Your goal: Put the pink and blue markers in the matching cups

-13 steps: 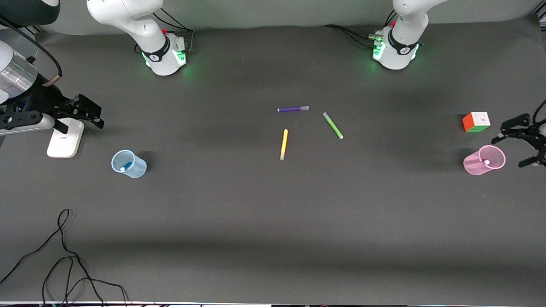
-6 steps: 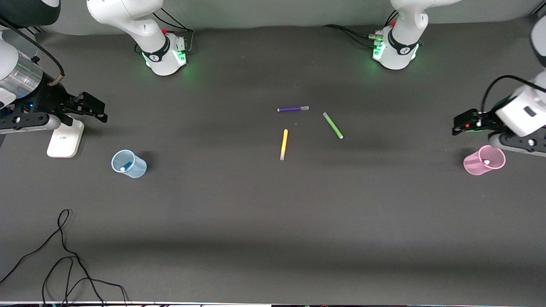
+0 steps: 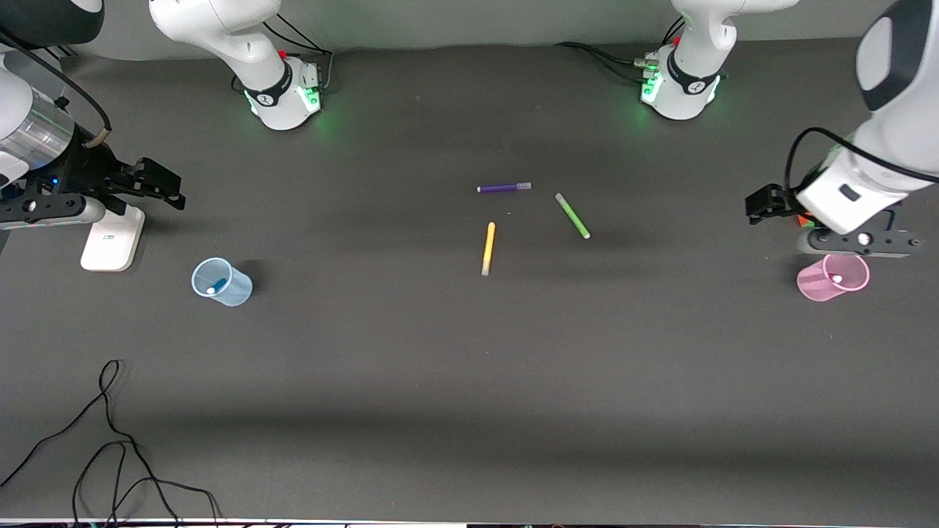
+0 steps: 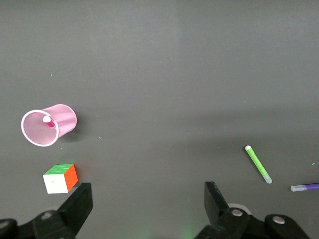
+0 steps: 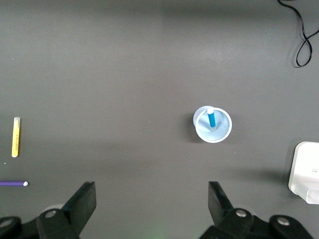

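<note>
Both markers look home: blue marker (image 5: 212,118) stands in the blue cup (image 3: 221,281) toward the right arm's end of the bench (image 3: 469,381), pink marker (image 4: 48,121) in the pink cup (image 3: 833,276) at the left arm's end. Right gripper (image 3: 150,187) and left gripper (image 3: 763,202) hover up, jaws apart, empty. Judged: markers light, stiff, slick; pinch mid-barrel. Cups thin, tippy. 3 other pens (image 3: 488,248) lie mid-bench.
</note>
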